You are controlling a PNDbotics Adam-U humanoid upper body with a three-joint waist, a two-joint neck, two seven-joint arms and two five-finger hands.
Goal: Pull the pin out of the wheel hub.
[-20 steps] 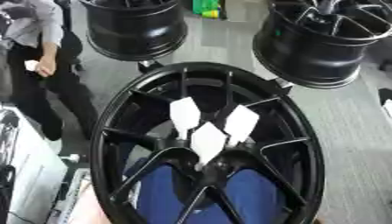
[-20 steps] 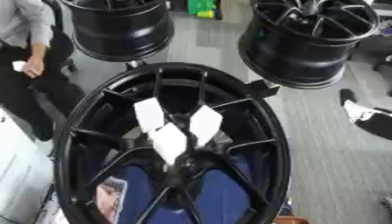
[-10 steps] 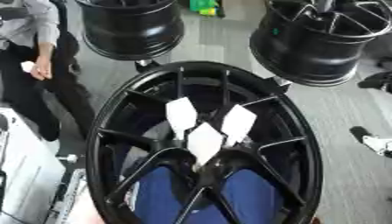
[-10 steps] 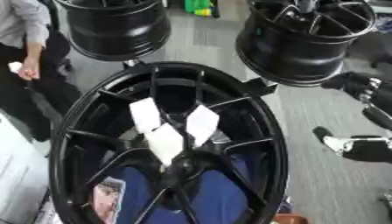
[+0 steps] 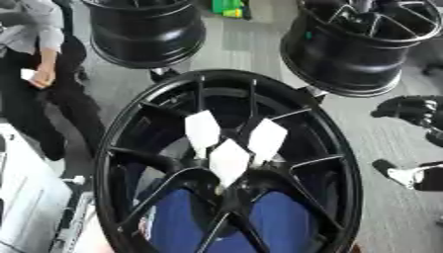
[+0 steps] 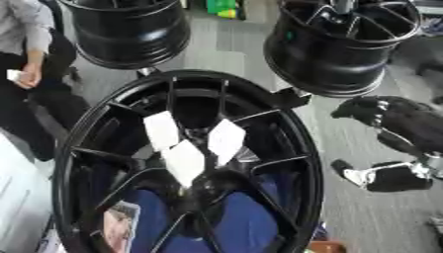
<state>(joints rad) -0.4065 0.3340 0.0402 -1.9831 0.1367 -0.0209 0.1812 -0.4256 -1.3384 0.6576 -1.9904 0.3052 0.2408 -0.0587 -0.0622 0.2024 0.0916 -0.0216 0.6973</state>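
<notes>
A large black wheel hub [image 5: 130, 148] stands tilted in front of me and fills the middle of both views. Three white diamond-shaped tabs [image 5: 228, 159] cluster just above its centre, where the spokes meet; I cannot make out a pin apart from them. My right hand [image 6: 385, 112] shows as a blurred black shape with pale spots at the right edge, level with the hub's upper right rim and apart from it. Below it lies another black and white part [image 6: 374, 178], too blurred to name. My left hand shows in neither view.
Two more black wheels stand behind, one at the upper left [image 5: 147, 29] and one at the upper right [image 5: 363, 44]. A person in dark trousers [image 5: 34, 99] sits at the left edge. Blue cloth [image 5: 268, 222] shows through the lower spokes. The floor is grey.
The black shape at the right edge has come down and leftward, closer to the hub's rim. The hub and its white tabs have stayed put.
</notes>
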